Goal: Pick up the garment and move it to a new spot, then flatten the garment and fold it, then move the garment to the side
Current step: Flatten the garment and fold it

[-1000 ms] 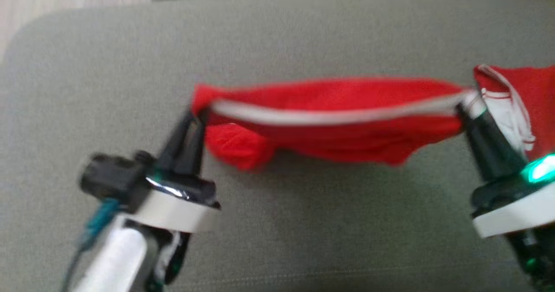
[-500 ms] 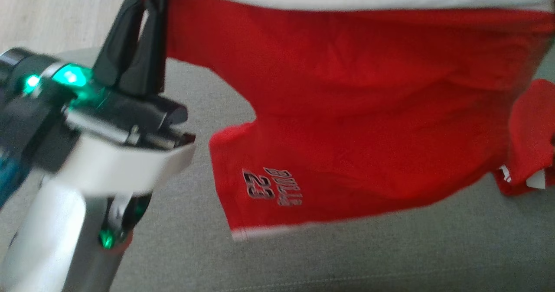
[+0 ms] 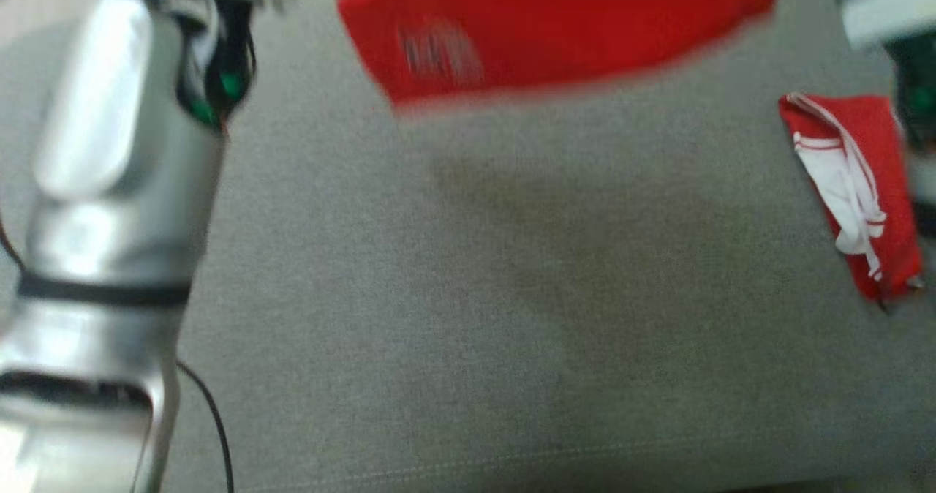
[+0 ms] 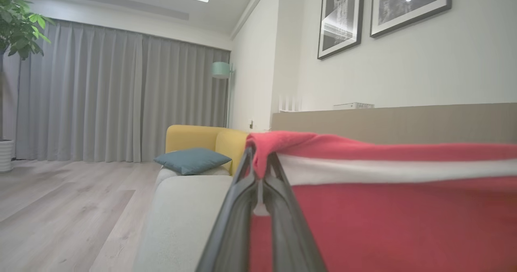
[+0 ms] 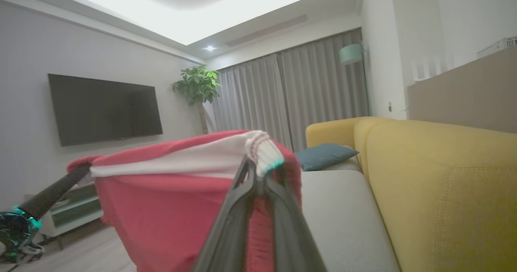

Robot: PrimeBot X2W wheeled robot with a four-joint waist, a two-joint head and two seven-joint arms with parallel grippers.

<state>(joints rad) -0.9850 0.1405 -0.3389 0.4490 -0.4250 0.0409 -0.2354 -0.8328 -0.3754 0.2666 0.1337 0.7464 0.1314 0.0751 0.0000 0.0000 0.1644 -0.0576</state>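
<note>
Garment (image 3: 556, 32), red shorts with a white side stripe, hung high above the grey sofa seat (image 3: 468, 317), stretched by that stripe between the left end effector (image 4: 261, 163) and the right end effector (image 5: 260, 171), each clamped tight on it. A second earlier it sagged bunched just over the seat; now raised and hanging open, it seemed ready to lay flat on the seat.
</note>
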